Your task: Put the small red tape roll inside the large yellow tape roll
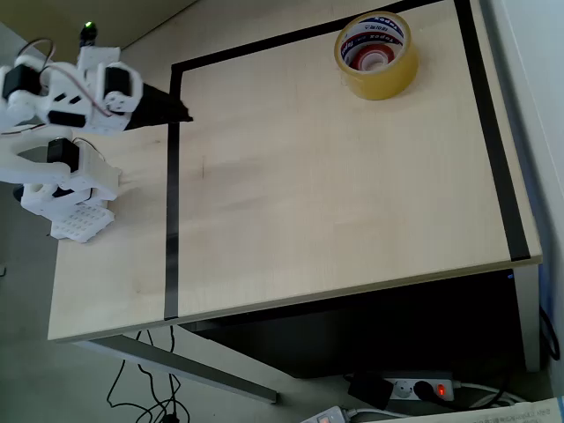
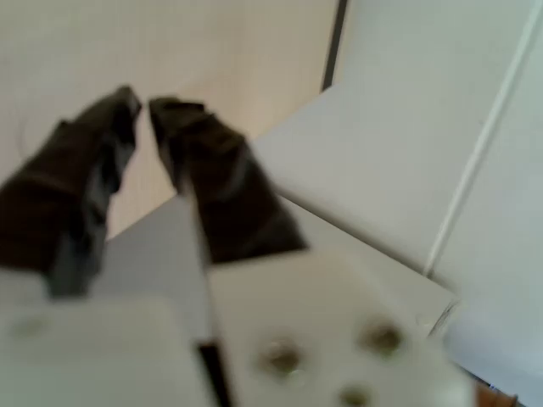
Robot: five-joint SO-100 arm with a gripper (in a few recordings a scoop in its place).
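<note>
The large yellow tape roll (image 1: 377,77) lies flat at the far right of the table in the overhead view. The small red tape roll (image 1: 381,55) sits inside its white printed core. My gripper (image 1: 183,114) is far off at the table's left side, over the black tape line, its black fingers drawn together with nothing between them. In the wrist view, which is blurred, the gripper (image 2: 144,106) shows only a narrow slit between the two dark fingertips (image 2: 182,114), with nothing held.
A black tape line (image 1: 172,203) frames the work area on the light wooden table (image 1: 335,203). The arm's white base (image 1: 66,189) stands at the left edge. The table's front edge drops off to cables and a power strip (image 1: 414,386) on the floor.
</note>
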